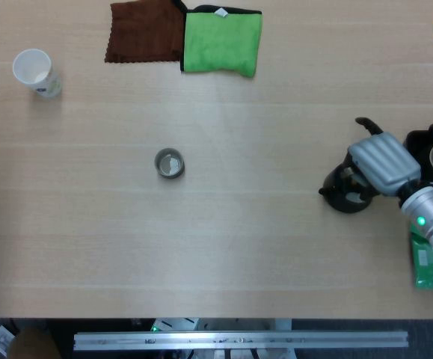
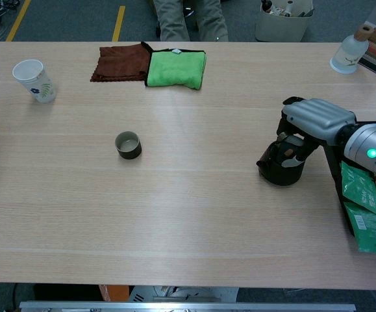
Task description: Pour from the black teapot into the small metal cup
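Note:
The black teapot (image 1: 345, 194) (image 2: 281, 162) is at the right side of the table, spout pointing left. My right hand (image 1: 381, 163) (image 2: 314, 119) sits over its top and right side, fingers curled down around the handle, gripping it. The hand hides the lid and most of the handle. I cannot tell whether the pot's base touches the table. The small metal cup (image 1: 170, 163) (image 2: 128, 144) stands upright far to the left of the pot, near the table's middle, with nothing touching it. My left hand does not show in either view.
A paper cup (image 1: 35, 72) (image 2: 34, 80) stands at the far left. A brown cloth (image 1: 145, 31) and a green cloth (image 1: 222, 41) lie at the back. A black tray (image 1: 424, 145) and green packets (image 2: 363, 211) crowd the right edge. A bottle (image 2: 351, 51) stands back right.

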Controlling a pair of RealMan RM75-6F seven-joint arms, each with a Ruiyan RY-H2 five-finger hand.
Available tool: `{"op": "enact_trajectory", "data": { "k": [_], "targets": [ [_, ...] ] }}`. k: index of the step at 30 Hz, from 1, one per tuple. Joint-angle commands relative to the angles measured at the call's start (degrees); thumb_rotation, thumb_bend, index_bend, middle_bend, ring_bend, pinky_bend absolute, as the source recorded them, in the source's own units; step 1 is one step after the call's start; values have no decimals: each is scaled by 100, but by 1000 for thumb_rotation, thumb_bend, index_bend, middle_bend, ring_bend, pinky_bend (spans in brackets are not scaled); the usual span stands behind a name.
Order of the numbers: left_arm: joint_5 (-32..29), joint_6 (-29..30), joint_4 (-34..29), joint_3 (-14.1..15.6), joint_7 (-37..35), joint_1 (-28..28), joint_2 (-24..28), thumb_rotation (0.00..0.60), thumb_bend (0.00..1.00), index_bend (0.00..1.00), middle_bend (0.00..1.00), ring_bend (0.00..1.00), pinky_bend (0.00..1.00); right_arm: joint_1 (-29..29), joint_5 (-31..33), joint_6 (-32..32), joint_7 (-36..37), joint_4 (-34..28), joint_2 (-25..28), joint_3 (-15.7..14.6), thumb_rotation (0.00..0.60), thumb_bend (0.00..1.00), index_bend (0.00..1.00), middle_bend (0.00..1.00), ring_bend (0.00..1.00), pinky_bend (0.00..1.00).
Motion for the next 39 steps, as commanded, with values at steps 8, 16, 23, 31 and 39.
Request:
{"op": "enact_trajectory", "data": {
  "k": [8,16,23,31,39],
  "targets": [
    [41,-1,-80,-5,90,-22,-2,600,246,160,101,85,156,-122,-296,330,531,-223,385,144,600,0,972,888,959,89],
    [94,-13,-132,-5,154,-52,-20,600,246,160,101,85,156,-228,-517,563,1086,-622,811,273,599,0,983,889,959,89],
    [132,-18,-176,-3,188,-71,-22,600,246,160,100,85,156,-325,-913,735,1583,-675,1051,237,403,0,999,889,961,91],
    [166,-21,-211,7,217,-83,-26,600,246,160,100,85,156,-446,-1011,1004,1587,-715,1177,265,353,0,1000,909,976,91],
    [178,-71,-173,10,214,-120,-68,600,246,160,100,85,156,-655,-1487,1724,1293,-581,972,274,362,37,1000,953,1000,102]
  ]
}}
